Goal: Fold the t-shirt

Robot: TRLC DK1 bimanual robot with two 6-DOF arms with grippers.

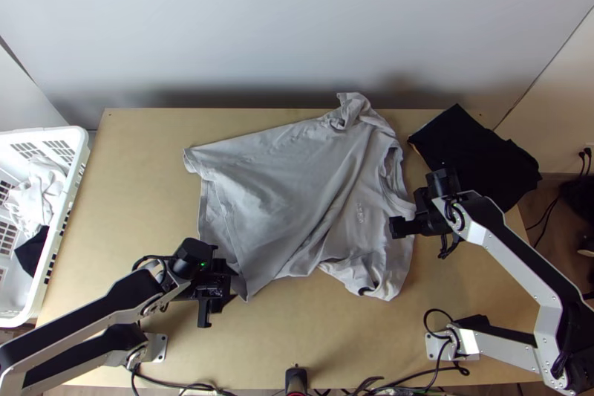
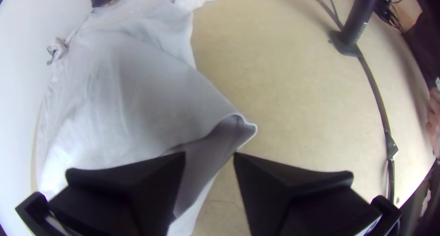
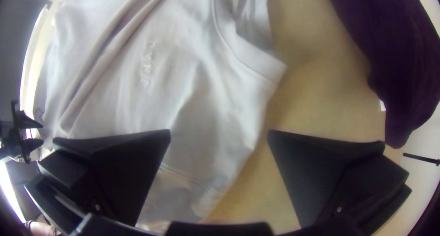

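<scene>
top view | grey t-shirt [image 1: 275, 188]: spread unevenly, creased, mid-table toward 12 o'clock | left gripper [image 1: 223, 284]: at shirt's 7 o'clock, fingers moderately parted, grasping nothing | right gripper [image 1: 403, 212]: at shirt's 3 o'clock, fingers wide apart, grasping nothing

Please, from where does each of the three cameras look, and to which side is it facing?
Top view: high over the table's near edge, steeply down at the shirt; left arm and right arm show.
Left wrist view: on the left wrist, facing a shirt corner; left gripper in front, open.
Right wrist view: on the right wrist, facing the collar; right gripper open.
Top and right wrist views share the black cloth.
</scene>
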